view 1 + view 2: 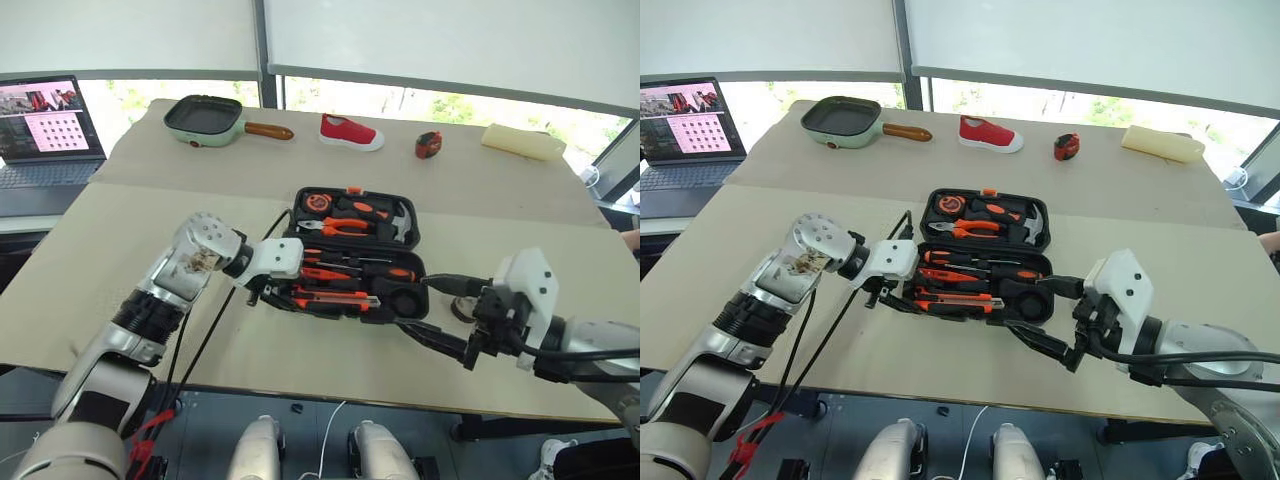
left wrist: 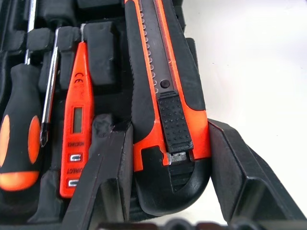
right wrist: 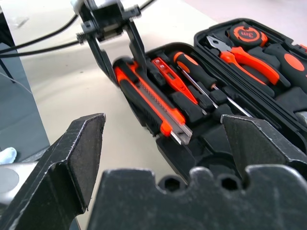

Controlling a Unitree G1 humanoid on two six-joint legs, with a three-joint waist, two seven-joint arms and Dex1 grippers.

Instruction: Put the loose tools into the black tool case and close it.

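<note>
Black tool case (image 1: pixel 350 250) lies open at the centre of the head views, on the beige table (image 1: pixel 90 250). Its far half holds pliers (image 1: pixel 345 227), a hammer (image 1: pixel 400 225) and a tape measure (image 1: pixel 317 202). Its near half holds two screwdrivers (image 1: pixel 360 270), a tester screwdriver (image 2: pixel 76 124) and the utility knife (image 2: pixel 165 91) along the front edge.

Left gripper (image 3: pixel 117 50) sits at the case's left end, its two fingers (image 2: pixel 108 177) straddling the butt of the utility knife; whether they press on it cannot be told.

Right gripper (image 1: pixel 440 315) hovers at the case's lower right corner, jaws spread wide and empty.

Along the upper edge of the table stand a green pan (image 1: pixel 205 118), a red shoe (image 1: pixel 350 132), a small red-and-black object (image 1: pixel 428 145) and a pale yellow block (image 1: pixel 522 142). A laptop (image 1: pixel 45 135) sits at upper left.
</note>
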